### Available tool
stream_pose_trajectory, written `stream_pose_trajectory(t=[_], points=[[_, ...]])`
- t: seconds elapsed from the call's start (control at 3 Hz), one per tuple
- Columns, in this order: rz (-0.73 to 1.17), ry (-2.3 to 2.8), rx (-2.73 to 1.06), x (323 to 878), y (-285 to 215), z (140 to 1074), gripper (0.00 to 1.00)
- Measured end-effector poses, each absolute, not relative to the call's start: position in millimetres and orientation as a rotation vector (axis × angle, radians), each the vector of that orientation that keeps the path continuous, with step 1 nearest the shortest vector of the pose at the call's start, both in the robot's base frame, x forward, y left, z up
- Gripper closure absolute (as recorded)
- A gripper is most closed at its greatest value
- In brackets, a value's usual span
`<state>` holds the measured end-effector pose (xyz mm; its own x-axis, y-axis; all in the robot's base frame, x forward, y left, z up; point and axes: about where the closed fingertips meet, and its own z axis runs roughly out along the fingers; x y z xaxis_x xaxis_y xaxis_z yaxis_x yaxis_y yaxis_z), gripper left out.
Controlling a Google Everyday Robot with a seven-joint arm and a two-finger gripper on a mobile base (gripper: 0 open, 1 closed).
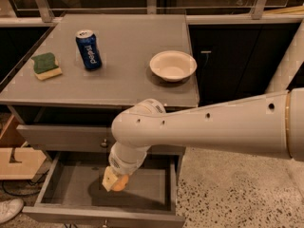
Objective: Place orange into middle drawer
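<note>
The middle drawer point(71, 186) is pulled open below the grey counter, and its plain grey inside shows. My gripper point(114, 180) hangs from the big white arm over the drawer's middle, low inside it. The orange point(119, 183) sits between the pale fingers point(109, 178); only part of it shows. The gripper is shut on it. I cannot tell whether the orange touches the drawer floor.
On the counter stand a blue soda can point(88, 50), a white bowl point(173, 65) and a green-and-yellow sponge point(46, 65). The slightly open upper drawer point(61, 137) is right above the open one. A cardboard box point(16, 156) and a white shoe point(9, 208) lie on the left floor.
</note>
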<state>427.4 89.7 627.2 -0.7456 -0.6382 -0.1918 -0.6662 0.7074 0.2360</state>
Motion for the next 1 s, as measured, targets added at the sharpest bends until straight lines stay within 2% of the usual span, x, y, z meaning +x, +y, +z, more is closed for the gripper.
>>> stream_pose_trajectory(t=[1.0], points=[[0.460,2.897,-0.978,414.1,113.9,594.3,1.00]])
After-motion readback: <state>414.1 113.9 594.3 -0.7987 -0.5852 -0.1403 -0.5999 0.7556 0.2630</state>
